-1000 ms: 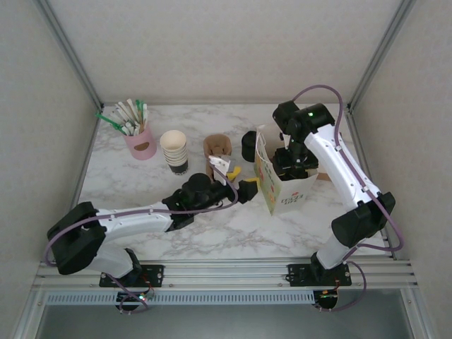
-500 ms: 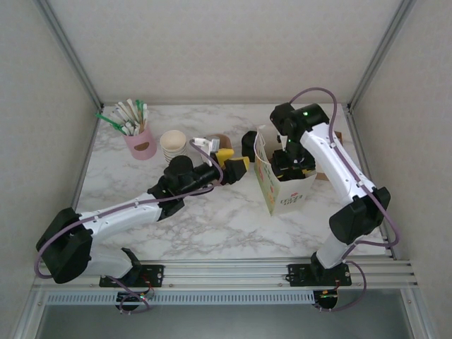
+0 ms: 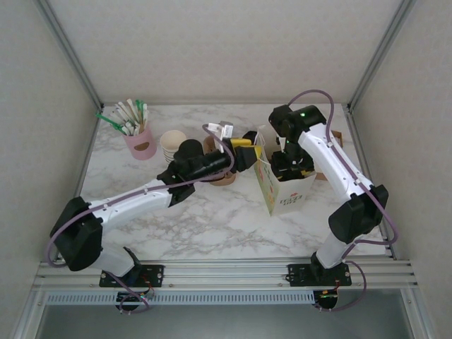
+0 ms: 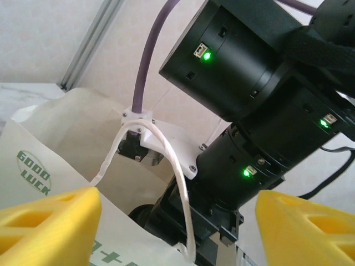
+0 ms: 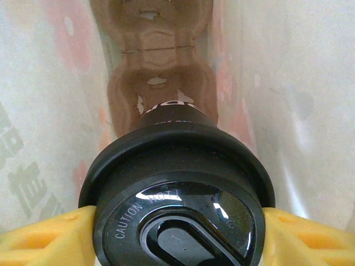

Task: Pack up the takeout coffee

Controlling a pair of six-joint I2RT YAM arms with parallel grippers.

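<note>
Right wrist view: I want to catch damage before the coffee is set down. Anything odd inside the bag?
The takeout coffee, a cup under a round black plastic lid, looks evenly capped, no spill. The brown pulp carrier low inside the white paper bag shows pale, torn-looking patches around its wells; nothing else stands out.

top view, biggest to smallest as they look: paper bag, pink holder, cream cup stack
1. paper bag
2. pink holder and cream cup stack: about alike, the stack partly behind the left arm, so unranked

Marble table (image 3: 212,226) holds bag (image 3: 286,196), cups (image 3: 171,145), pink holder (image 3: 142,144)
</note>
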